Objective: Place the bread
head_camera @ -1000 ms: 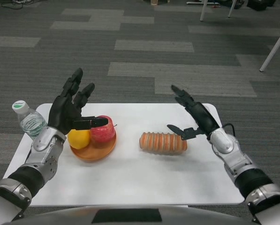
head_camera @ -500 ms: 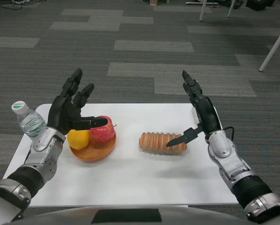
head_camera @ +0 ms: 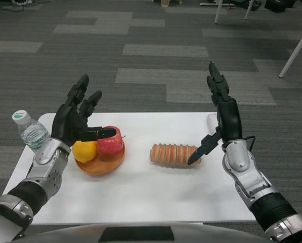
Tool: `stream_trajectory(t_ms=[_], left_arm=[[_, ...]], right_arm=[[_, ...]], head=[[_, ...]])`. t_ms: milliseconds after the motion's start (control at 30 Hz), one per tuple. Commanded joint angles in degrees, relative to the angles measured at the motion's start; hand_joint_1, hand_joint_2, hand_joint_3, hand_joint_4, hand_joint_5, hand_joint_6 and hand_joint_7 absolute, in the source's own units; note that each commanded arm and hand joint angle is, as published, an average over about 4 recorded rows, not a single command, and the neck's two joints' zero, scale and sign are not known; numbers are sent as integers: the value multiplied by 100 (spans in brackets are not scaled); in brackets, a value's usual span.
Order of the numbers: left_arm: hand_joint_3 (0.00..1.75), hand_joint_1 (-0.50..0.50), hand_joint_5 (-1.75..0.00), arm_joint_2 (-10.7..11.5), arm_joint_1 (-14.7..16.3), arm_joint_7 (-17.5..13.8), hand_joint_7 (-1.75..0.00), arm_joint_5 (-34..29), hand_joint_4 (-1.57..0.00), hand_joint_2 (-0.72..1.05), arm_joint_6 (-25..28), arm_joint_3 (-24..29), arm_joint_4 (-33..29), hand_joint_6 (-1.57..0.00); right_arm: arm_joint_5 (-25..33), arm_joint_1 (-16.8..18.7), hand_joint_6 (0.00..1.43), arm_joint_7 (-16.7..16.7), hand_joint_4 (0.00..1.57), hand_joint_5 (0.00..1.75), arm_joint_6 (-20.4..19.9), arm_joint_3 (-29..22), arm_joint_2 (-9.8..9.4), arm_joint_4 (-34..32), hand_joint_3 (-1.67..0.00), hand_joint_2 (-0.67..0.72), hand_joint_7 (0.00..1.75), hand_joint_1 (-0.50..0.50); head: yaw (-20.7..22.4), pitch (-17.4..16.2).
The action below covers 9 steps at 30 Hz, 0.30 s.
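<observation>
A ridged orange-brown bread loaf [head_camera: 172,154] lies on the white table [head_camera: 140,192], right of centre. My right hand [head_camera: 222,120] is raised at the loaf's right end, fingers pointing up and close together, its thumb reaching down to just over that end; it holds nothing. My left hand [head_camera: 79,116] hovers open above the left side of an orange plate [head_camera: 101,163], thumb stretched over the fruit.
The plate carries a yellow lemon [head_camera: 85,150] and a red apple [head_camera: 111,141]. A clear water bottle with a white cap [head_camera: 30,131] stands at the table's left edge. White furniture legs [head_camera: 295,48] stand on the grey carpet at the far right.
My right hand has swung upright, its fingers turning from leaning up-left to pointing up in the picture, and shifted slightly right. The left hand, bread and plate stay put.
</observation>
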Motion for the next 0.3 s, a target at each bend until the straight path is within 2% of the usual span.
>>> stream_trajectory(t_ms=[33, 300], left_arm=[[7, 50, -41, 84, 98, -12, 0, 0, 0, 52, -20, 11, -37, 0], [0, 50, -41, 84, 142, -12, 0, 3, 0, 52, -23, 15, -102, 0]], right_arm=[[40, 85, 0, -96, 0, 0, -39, 15, -56, -125, 0, 72, 0, -42], [62, 150, 0, -173, 0, 0, -17, 66, -69, -218, 0, 72, 0, -42]], head=[[0, 6], [13, 27]])
